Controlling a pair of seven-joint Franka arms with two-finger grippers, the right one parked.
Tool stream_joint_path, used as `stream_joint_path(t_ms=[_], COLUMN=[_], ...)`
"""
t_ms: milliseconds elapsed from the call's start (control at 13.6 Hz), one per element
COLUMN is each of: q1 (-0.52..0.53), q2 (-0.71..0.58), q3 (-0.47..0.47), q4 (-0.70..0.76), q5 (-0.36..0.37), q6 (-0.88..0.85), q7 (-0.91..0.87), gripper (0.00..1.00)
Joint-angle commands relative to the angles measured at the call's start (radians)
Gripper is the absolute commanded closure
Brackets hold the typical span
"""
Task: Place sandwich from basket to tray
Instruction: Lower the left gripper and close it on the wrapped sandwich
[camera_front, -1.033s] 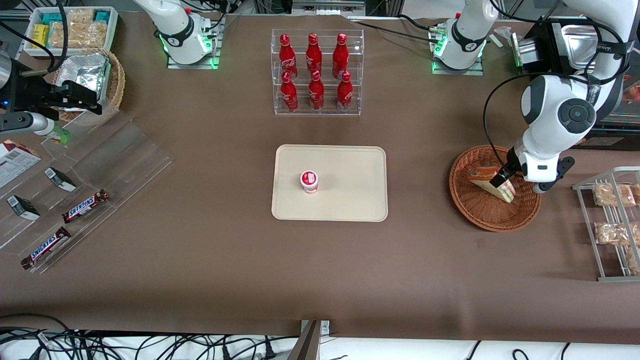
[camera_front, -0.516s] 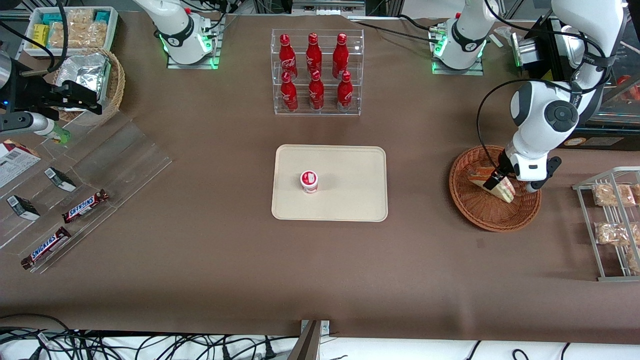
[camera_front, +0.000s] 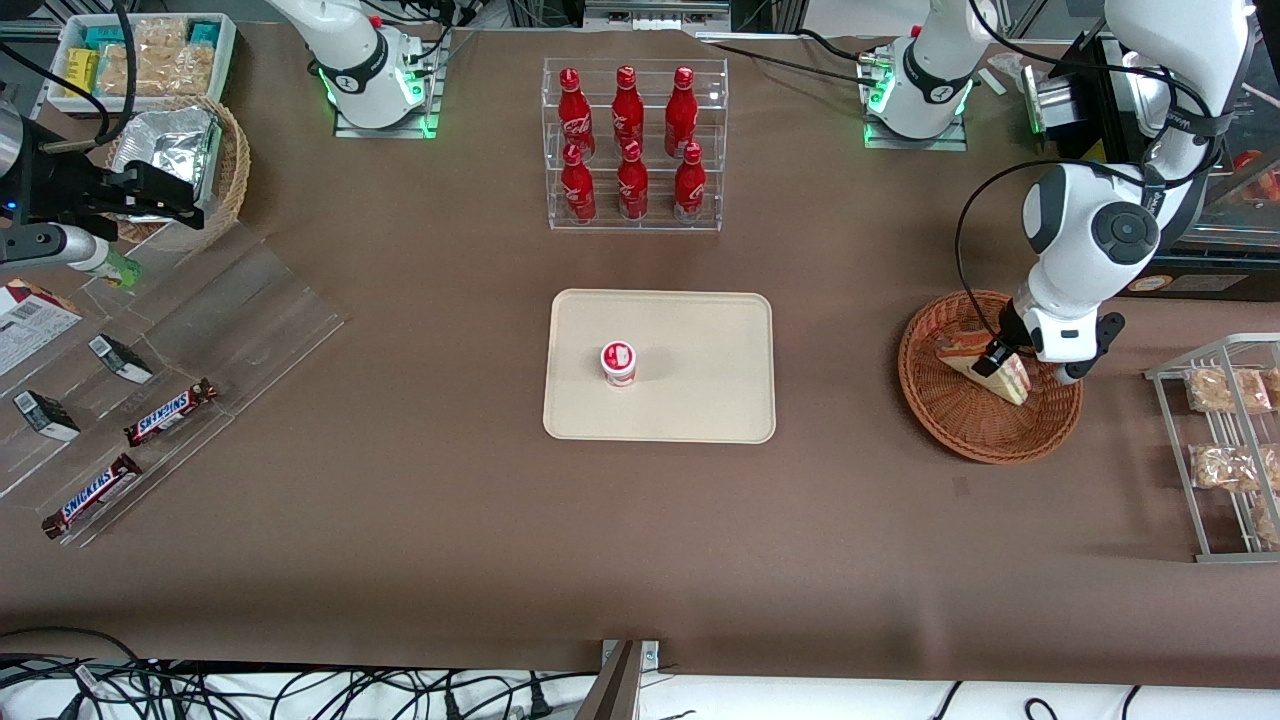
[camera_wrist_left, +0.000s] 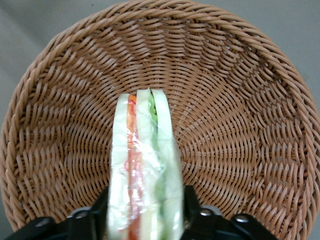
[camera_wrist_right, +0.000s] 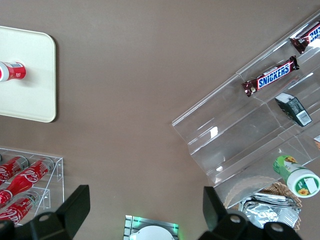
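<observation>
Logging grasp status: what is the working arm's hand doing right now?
Left hand: closed on the sandwich, one finger against each bread face, over the basket.

"SNICKERS" reads on the two chocolate bars (camera_front: 171, 412) (camera_front: 92, 495); gripper (camera_front: 1000, 360) unlabelled.

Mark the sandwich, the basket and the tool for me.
sandwich (camera_wrist_left: 142, 165): left wrist view, on its wrapped filling edge.
basket (camera_front: 960, 425): front view, on bare woven floor nearer the camera.
tool (camera_front: 998, 357): front view, at the sandwich, inside the basket, shut on it.
</observation>
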Motion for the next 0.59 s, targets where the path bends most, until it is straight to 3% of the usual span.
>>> stream_joint_path(t_ms=[0,148,516], q1=[0.002,0.002,-0.009], q2=[0.003,-0.010,-0.051], q3=[0.002,0.002,-0.030], q4=[0.002,0.027,0.276], q5=[0.025,0.025,0.022], q6=[0.007,-0.026,-0.477], q7=[-0.027,-0.024,0.082], gripper=[1.00,1.00,1.00])
